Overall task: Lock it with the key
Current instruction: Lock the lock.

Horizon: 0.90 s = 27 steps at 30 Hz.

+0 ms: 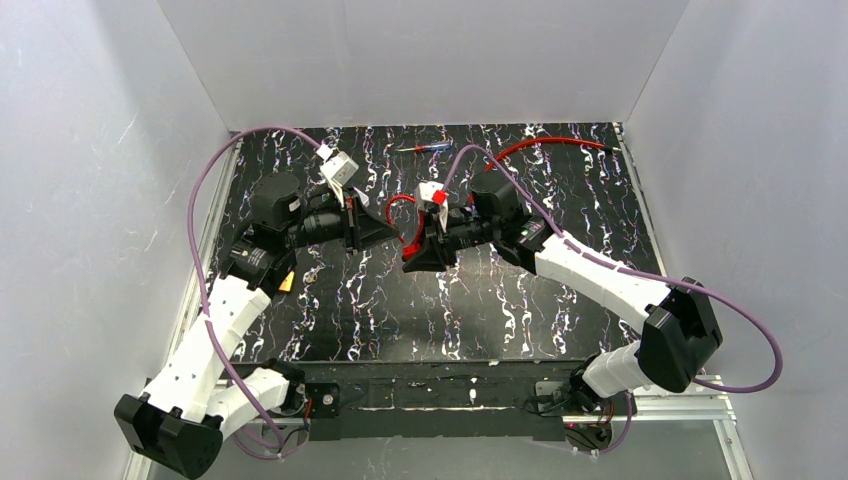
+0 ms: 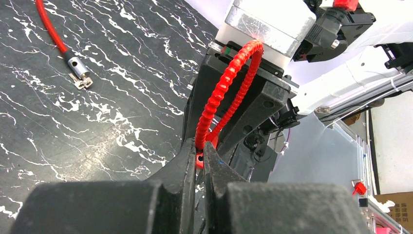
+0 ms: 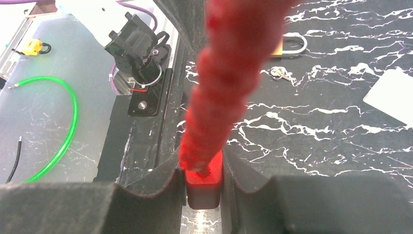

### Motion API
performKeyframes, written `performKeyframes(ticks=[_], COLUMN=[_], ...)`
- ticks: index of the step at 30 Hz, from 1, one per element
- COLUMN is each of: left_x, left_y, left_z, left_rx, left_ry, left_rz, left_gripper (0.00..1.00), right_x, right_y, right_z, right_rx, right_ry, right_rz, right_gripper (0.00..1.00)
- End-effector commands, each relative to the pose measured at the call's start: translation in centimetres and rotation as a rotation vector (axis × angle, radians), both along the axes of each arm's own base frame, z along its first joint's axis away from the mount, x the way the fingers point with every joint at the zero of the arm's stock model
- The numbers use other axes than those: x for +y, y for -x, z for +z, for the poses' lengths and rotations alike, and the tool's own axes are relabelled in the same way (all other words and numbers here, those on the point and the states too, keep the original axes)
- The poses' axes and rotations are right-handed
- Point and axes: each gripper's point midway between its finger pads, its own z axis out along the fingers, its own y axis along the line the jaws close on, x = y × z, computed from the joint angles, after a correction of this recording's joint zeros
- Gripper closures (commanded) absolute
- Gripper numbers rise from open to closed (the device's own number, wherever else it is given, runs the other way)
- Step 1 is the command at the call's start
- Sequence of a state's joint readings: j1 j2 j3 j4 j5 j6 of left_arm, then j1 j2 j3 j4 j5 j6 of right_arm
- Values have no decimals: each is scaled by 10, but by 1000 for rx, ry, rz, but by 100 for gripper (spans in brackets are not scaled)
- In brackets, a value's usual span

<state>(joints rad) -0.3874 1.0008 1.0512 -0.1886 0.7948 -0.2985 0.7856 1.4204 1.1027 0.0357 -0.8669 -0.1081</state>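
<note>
Left wrist view: your left end effector (image 2: pixel 197 155) is clenched at the lock (image 3: pixel 203 178), any key hidden. Straight ahead, the red cable (image 2: pixel 220 95) loops up to the right end effector (image 3: pixel 203 168), which grasps the lock above the desk (image 1: pixel 480 310).

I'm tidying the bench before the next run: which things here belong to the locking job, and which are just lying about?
In use: red ribbed cable lock, clamped in right gripper; left gripper, shut at its loop's end.
Lying about: red cable with metal tip; brass padlock; blue-and-red pen-shaped tool; green cable.
</note>
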Motion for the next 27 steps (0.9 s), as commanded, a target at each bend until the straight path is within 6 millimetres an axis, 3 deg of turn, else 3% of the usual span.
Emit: performKeyframes(ticks=[1,17,27], left_x=[-4,-1,-1], left_y=[14,33,22], left_z=[-5,-17,-36], left_rx=[12,0,69], left_ry=[17,-6,-48], left_rz=[-69,-130,-89], left_gripper=[100,100,100], right_x=[5,6,1], right_y=[2,-21,1], right_z=[21,25,30], right_rx=[-45,40,4], right_ry=[-60,-104,-112], right_rz=[15,-66,44], right_gripper=[99,99,99])
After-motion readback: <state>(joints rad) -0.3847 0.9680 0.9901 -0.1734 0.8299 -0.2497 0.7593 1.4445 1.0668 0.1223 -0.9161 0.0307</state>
